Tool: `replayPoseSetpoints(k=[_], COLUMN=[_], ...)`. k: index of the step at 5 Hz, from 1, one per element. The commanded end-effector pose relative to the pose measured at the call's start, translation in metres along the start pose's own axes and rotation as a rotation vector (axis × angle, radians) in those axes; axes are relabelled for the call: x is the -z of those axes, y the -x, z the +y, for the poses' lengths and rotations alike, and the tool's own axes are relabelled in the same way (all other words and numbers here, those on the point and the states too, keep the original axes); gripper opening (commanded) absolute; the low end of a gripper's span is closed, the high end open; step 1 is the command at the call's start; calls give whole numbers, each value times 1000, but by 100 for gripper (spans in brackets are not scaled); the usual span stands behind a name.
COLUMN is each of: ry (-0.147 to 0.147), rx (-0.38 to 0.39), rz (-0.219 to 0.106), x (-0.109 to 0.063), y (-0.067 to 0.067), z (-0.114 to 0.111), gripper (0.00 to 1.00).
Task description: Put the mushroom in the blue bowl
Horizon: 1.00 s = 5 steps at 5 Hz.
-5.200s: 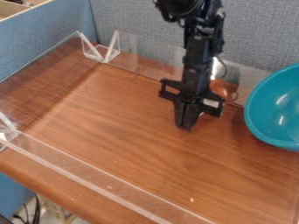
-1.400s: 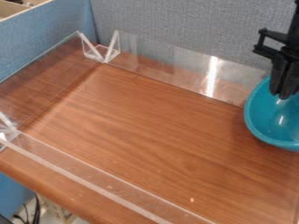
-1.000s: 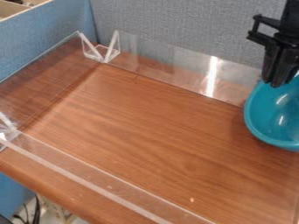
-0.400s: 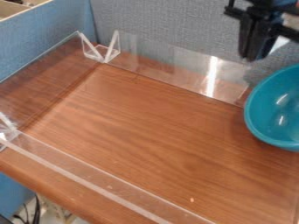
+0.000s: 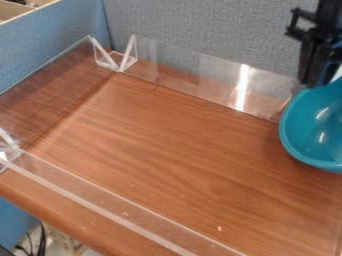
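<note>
The blue bowl [image 5: 315, 128] stands at the right edge of the wooden table, cut off by the frame. Its teal inside shows only small glints. My gripper [image 5: 317, 78] hangs straight down just above the bowl's far rim, a black hand partly cropped at the top right. Its fingers [image 5: 315, 66] look pressed together, and I see nothing between them. The mushroom does not show anywhere: not on the table, and not clearly in the bowl or in the fingers.
Low clear acrylic walls [image 5: 201, 70] fence the brown tabletop [image 5: 160, 140] at the back, left and front. Two clear triangular stands [image 5: 115, 52] sit at the back left corner. A grey fabric panel [image 5: 201, 25] rises behind.
The gripper rose out of the bowl and swung left, then came back right and lower, to just above the bowl's far rim. It stayed shut throughout.
</note>
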<state>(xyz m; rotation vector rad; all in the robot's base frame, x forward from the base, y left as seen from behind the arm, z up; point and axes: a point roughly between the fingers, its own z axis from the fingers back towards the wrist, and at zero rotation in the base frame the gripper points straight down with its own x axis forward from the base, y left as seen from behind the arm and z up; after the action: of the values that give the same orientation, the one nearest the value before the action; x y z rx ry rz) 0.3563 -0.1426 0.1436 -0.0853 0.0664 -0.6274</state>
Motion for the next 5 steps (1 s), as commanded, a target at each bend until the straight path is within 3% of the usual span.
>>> replayPoseSetpoints(k=[1, 2, 4, 5], ry=[-28, -32, -29, -27], rx=[46, 72, 172, 180], rz=[-84, -84, -83, -86], x=[-28, -29, -30, -17], y=[8, 8, 3, -8], z=[29, 39, 39, 33], gripper=[0, 0, 0, 0])
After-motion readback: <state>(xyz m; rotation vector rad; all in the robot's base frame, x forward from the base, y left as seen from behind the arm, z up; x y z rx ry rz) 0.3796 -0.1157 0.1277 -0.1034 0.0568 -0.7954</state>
